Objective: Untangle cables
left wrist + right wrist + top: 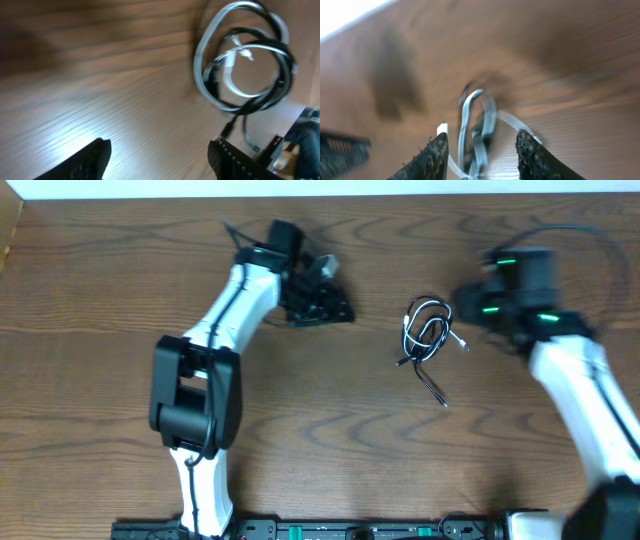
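Note:
The black cable (433,386) and the white cable (441,308) lie looped together in one small coil on the wooden table, right of centre. My left gripper (322,298) is open and empty, well left of the coil. In the left wrist view the white cable (204,60) and the black cable (281,80) show at the upper right, beyond the open fingers (162,156). My right gripper (478,310) is just right of the coil. In the right wrist view its fingers (480,152) are open, with the white cable (469,112) between and ahead of them, blurred.
The wooden table (330,430) fills the view; its far edge meets a white wall at the top. Thick black arm wires arc by the right arm (590,235). The arm bases stand at the front edge (200,520).

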Motion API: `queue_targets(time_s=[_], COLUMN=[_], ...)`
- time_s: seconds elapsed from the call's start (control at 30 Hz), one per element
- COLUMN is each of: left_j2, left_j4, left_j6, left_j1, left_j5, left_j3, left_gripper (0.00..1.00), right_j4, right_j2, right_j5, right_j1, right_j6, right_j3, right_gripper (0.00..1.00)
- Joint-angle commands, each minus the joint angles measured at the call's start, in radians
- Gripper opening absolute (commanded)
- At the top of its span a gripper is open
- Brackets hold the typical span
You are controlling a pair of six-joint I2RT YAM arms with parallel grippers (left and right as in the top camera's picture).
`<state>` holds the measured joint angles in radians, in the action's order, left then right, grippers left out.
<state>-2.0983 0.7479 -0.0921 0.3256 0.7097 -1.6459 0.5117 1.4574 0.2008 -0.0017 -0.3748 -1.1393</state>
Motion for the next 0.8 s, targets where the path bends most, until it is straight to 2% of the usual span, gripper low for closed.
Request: queue_targets(time_s=[0.0,0.17,0.3,0.47,0.6,0.77], left_j2=[0.059,0.059,0.058,0.040,0.026,0.011], left_j4=[-0.060,-0.180,-0.198,-0.232,-0.266,-0.340], left_j6=[0.019,0.008,0.008,0.008,-0.018,-0.057], left_j1=[0.095,0.202,0.278,0.355,0.383,0.394], left_j5=[0.010,-0.024,-0.155,-0.224,-0.322,-0.325], left_j3=[0.005,0.006,0.006,0.006,0.006,0.006], left_gripper=[0.66,0.66,0.66,0.67,0.67,0.67], right_j4=[0.036,0.096,0.111,0.121,0.139,0.144], right_j2=[-0.066,-0.060,-0.036,-0.011,-0.003,-0.003], right_j5=[0.042,0.076,0.083,0.083,0.083,0.083], right_j1=[-0.090,-0.146,-0.133,-0.127,-0.127,-0.127], right_j6=[0.002,0.008,0.016,0.025,0.041,0.044], right_j3=[-0.018,-0.016,-0.016,-0.016,-0.014,-0.011], right_gripper=[0.41,0.41,0.41,0.41,0.40,0.41])
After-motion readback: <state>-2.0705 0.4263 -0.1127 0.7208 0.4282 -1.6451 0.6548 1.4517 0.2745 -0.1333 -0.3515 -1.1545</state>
